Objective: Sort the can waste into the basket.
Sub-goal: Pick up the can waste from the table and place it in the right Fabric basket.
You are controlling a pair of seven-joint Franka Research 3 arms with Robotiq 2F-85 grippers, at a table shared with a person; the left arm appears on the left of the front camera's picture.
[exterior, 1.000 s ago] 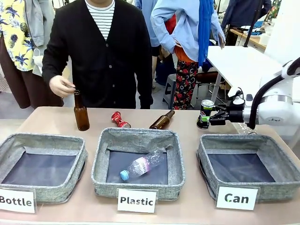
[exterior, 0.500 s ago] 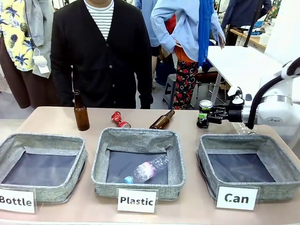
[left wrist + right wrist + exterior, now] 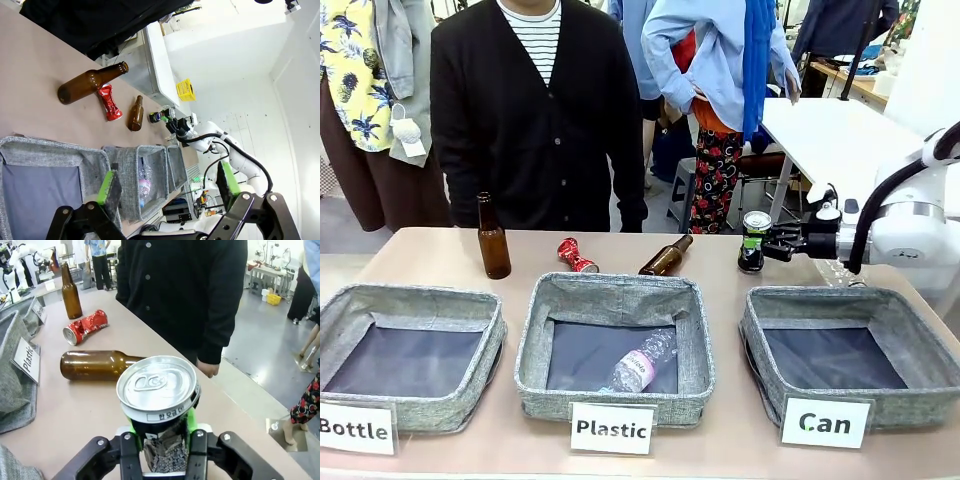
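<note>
Two cans, judged light, thin-walled, slick and easily dented, best gripped mid-body: left gripper [image 3: 167,182] had its fingers spread wide on nothing, red can [image 3: 576,256] lay well left of the right gripper [image 3: 770,243], whose level, sideways-reaching fingers pinched the upright black can [image 3: 753,242] between them, basket [image 3: 850,300] just below and in front.

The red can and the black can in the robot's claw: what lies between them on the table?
A brown glass bottle lying on its side sits between the red can and the black can, plain in the front view.
</note>
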